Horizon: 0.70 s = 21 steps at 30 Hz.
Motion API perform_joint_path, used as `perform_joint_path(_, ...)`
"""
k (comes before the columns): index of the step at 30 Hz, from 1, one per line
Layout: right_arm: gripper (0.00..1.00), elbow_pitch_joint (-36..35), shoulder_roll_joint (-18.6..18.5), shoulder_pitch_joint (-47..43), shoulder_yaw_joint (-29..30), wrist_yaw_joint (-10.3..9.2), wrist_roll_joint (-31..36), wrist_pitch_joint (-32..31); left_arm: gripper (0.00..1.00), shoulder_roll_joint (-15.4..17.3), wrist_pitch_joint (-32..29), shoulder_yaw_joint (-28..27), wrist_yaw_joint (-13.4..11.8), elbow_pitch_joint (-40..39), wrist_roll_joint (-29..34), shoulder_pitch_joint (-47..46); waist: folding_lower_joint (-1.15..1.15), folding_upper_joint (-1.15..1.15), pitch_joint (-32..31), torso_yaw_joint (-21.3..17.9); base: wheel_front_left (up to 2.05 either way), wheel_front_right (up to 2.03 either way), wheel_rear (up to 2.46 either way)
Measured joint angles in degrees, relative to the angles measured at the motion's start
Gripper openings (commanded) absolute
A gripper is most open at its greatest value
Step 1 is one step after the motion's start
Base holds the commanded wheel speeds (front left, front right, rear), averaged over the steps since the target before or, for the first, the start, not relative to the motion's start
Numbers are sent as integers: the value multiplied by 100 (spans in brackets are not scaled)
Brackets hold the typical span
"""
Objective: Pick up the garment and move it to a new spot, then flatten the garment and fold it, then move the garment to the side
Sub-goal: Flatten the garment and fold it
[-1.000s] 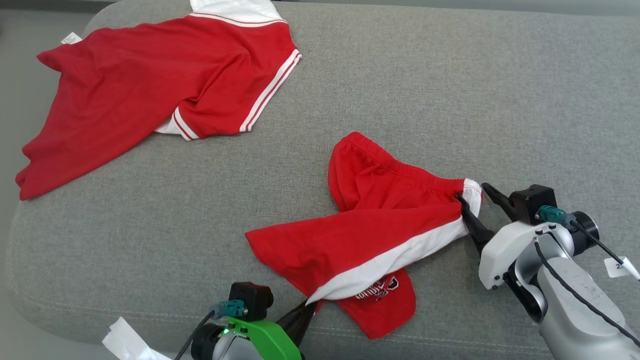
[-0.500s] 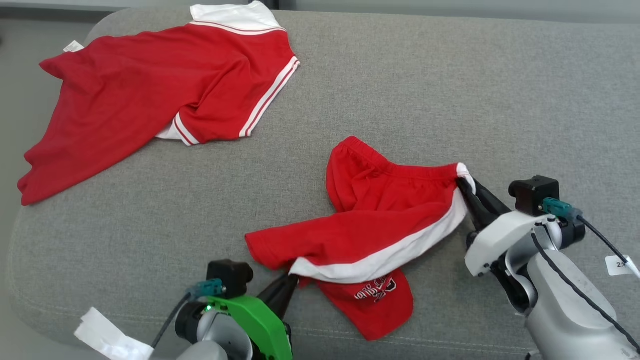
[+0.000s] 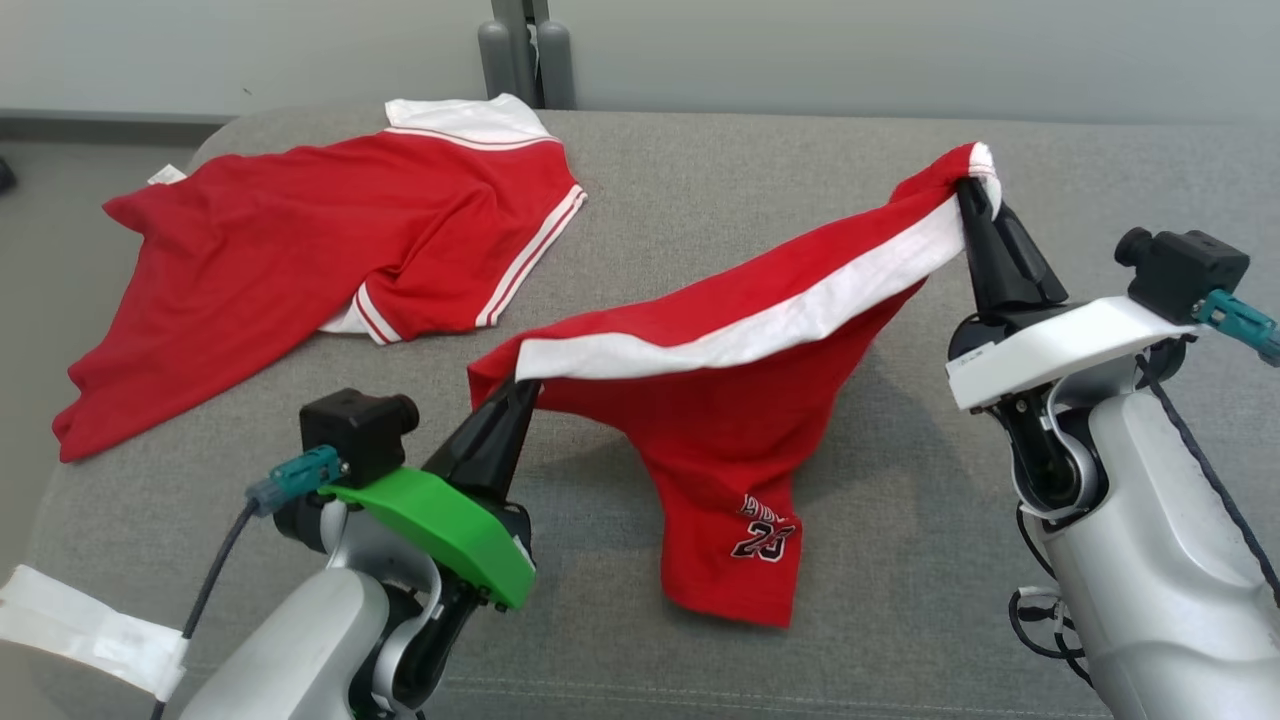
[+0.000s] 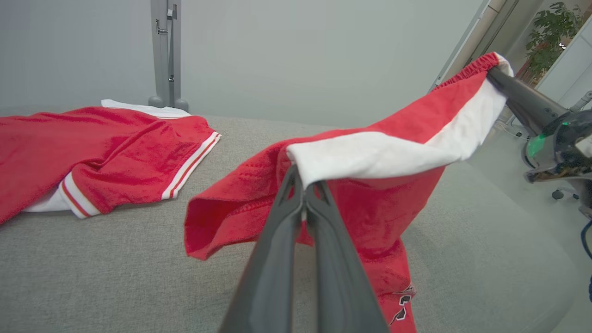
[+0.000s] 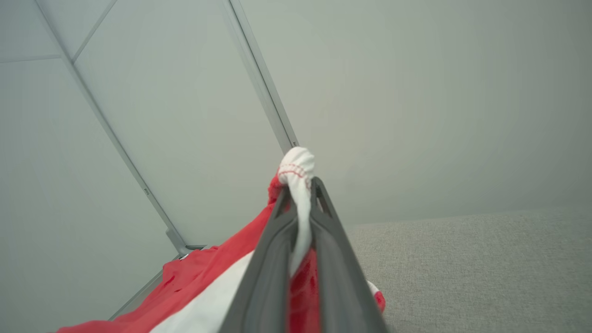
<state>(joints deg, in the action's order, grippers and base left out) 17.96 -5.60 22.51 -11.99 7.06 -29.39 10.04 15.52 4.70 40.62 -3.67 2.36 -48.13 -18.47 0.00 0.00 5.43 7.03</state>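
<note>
Head view shows the red shorts (image 3: 740,420) held up over the near middle of the grey cushion (image 3: 700,180). The left gripper (image 3: 520,385) has its jaws pressed together on the leg-hem end of the white side stripe, raised over the cushion's left-middle part. The right gripper (image 3: 970,190) has its jaws clamped on the elastic waistband corner, higher over the cushion's right part.

Treat this two-point hold as deliberate. Pinching both ends of one side seam pulls that edge into a nearly straight line, so the fabric hangs open instead of bunching. This suits carrying the garment to a new spot and laying it flat. The right end sits higher than the left, so the stripe slopes down toward the left gripper. The free leg with the printed number drops toward the cushion. You cannot tell whether its hem touches the cushion.

The red jersey (image 3: 300,250) lies crumpled on the cushion's far left part, well apart from the shorts and out of the working area.

Count as follows:
- Garments: two (one pair of shorts, one jersey).
- Grippers: two, both gripping the shorts.
- Grip points on the shorts: two.
</note>
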Motion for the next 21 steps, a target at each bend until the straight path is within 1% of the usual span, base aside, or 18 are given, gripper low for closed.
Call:
perform_joint_path(4,0,-245,-12,1,123,0,-163,-27,0,112,38,-170,-91,-332,40,-107,0,0,-229,-52,0,0,0)
perform_joint_path(5,0,-387,1,-10,112,0,-204,-91,0,192,31,-200,-115,-506,44,-104,0,0,-337,-89,0,0,0)
perform_joint_path(11,0,-1081,114,-338,2,-16,-414,-282,0,367,-123,-274,-194,-1221,42,94,0,0,-525,-312,0,0,0)
perform_joint_path(15,0,-1646,130,-528,-36,-121,-498,-388,0,474,-190,-404,-247,-1660,42,314,0,0,-542,-502,0,0,0)
perform_joint_path(18,0,-2061,130,-558,-75,-183,-503,-427,0,554,-220,-553,-299,-1907,45,349,0,0,-516,-637,0,0,0)
perform_joint_path(21,0,-2460,129,-559,-107,-263,-483,-465,0,625,-246,-684,-299,-2123,158,349,0,0,-477,-752,0,0,0)
